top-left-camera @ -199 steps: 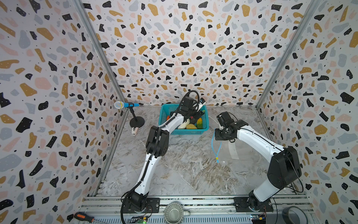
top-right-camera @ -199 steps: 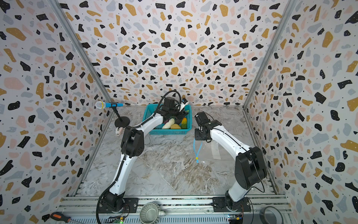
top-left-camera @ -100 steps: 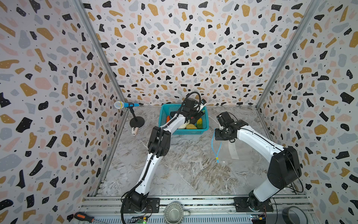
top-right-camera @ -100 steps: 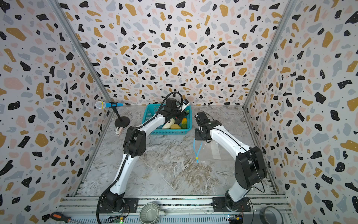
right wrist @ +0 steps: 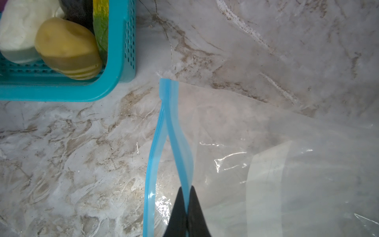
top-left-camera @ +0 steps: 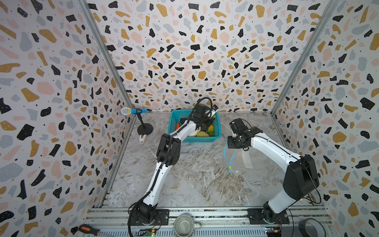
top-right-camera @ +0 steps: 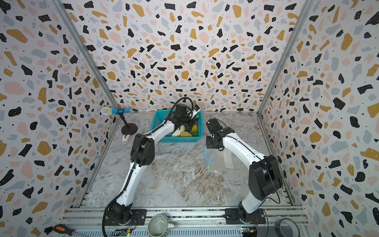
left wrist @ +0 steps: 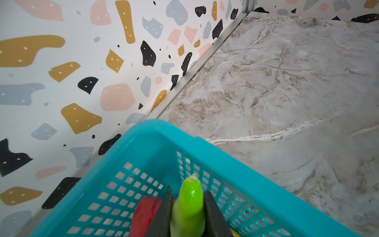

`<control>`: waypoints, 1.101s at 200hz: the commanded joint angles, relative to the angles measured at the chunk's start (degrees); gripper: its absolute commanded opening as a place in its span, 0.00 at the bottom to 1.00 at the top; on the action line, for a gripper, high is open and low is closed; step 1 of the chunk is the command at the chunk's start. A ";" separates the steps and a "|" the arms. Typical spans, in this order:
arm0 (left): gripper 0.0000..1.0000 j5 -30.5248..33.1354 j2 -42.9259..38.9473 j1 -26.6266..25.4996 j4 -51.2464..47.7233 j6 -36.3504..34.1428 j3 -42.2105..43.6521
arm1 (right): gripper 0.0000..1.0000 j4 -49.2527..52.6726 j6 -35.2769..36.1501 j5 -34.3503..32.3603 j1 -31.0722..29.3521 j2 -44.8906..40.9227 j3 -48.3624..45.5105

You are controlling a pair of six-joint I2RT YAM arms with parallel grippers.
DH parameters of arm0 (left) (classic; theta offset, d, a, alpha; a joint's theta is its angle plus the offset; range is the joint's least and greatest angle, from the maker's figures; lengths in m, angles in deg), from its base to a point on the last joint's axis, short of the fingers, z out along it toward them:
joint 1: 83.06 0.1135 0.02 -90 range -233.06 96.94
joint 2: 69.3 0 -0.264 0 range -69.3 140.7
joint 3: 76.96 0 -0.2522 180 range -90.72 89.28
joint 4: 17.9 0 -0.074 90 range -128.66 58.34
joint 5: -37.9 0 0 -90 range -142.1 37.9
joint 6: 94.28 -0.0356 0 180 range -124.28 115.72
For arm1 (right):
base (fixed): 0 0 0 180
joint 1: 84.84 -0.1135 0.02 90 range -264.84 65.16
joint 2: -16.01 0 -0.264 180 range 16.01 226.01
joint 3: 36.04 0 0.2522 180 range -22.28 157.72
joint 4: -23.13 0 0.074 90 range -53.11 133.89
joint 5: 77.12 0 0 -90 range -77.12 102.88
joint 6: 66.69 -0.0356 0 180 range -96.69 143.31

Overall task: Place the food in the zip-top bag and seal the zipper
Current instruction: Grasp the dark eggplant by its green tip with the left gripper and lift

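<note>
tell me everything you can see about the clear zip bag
The zip-top bag is clear, glossy, slightly crinkled plastic with a whitish label patch, lying on the marble table just beside the teal basket, not touching it. The two strips of its light blue zipper are parted, so the mouth is open. The right gripper is shut on one strip, holding it up. A small yellow slider sits at the zipper's near end. No food shows inside.
</note>
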 commanded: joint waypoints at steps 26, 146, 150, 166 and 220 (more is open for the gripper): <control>0.20 2.17 -2.44 -0.28 2.08 0.92 0.71 | 0.00 0.58 -0.70 -0.33 0.04 -1.72 -0.01; 0.10 7.57 -16.09 0.45 18.12 18.25 12.69 | 0.00 -0.03 -2.40 -0.55 0.09 -2.02 1.30; 0.10 7.59 -16.50 0.44 18.46 18.86 13.06 | 0.00 -0.21 -2.61 -0.58 0.12 -2.18 1.14; 0.10 7.06 -18.16 0.43 19.16 21.11 14.12 | 0.00 -1.09 -3.23 -1.00 0.26 -2.64 0.19; 0.07 5.16 -25.73 0.34 33.01 31.59 25.13 | 0.00 -7.33 -6.72 -0.96 0.31 -4.86 -4.42</control>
